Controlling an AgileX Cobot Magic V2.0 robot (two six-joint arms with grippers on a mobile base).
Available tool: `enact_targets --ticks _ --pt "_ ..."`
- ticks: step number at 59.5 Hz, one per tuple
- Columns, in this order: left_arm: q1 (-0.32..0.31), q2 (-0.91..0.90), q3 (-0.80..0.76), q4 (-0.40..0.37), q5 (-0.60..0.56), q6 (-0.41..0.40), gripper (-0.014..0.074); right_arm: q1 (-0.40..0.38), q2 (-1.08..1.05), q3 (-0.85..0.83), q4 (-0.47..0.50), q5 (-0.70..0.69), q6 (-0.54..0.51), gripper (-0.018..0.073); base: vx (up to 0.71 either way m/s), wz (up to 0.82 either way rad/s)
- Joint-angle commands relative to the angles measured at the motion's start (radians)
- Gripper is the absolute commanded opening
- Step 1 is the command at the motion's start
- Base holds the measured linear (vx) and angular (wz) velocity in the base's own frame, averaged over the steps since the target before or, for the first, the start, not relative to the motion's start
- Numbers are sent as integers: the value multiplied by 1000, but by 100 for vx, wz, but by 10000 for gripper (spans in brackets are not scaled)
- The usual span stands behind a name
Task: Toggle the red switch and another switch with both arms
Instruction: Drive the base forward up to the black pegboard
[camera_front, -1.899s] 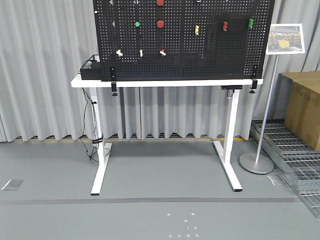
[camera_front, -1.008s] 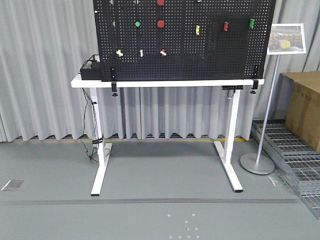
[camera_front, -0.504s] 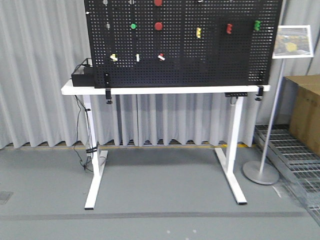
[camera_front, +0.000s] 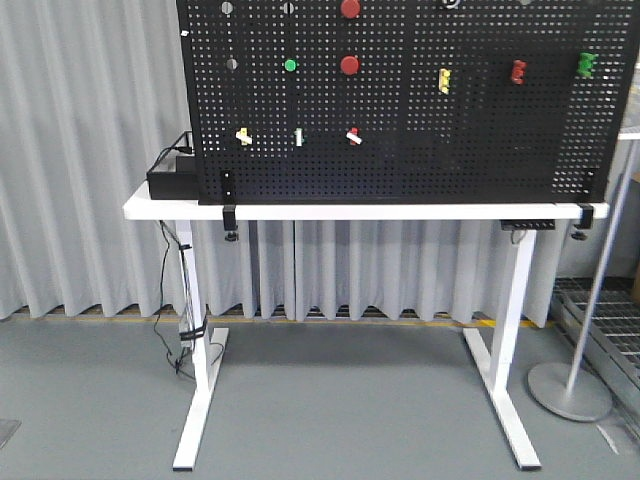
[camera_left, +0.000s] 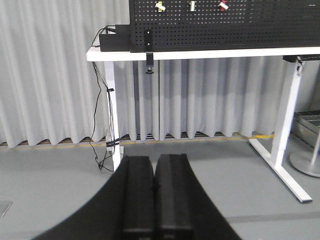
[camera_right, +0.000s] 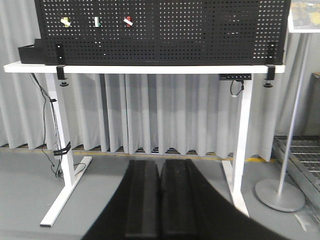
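Approach stage. The pegboard (camera_front: 450, 150) on its table (camera_front: 400, 211) stands well ahead of both claws. Left claw (camera_left: 155, 161) and right claw (camera_right: 159, 165) are pressed closed, empty. The red switch (camera_front: 353, 135) sits far ahead and above them; next, I judge, drive closer and raise both arms.

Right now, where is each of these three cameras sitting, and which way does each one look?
Front-facing view: highest camera, squarely facing the black pegboard on the white table; none of the robot shows.
Left wrist view: low on the left arm, looking forward toward the table's left part; the closed left gripper fills the bottom.
Right wrist view: low on the right arm, facing the whole table; the closed right gripper fills the bottom.
Shared: all three show the red switch on the pegboard.
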Motion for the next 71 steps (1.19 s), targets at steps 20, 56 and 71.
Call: enact_targets --ticks 20,56,71 --pt "2 -18 19 -3 -76 -9 3 -5 -9 5 -7 -87 -2 -6 44 1" --pt "2 -18 19 -3 -76 -9 3 -5 -9 5 -7 -87 -2 -6 46 -2" --pt "2 -18 19 -3 -76 -9 3 -5 -9 5 -7 -87 -2 -6 45 6"
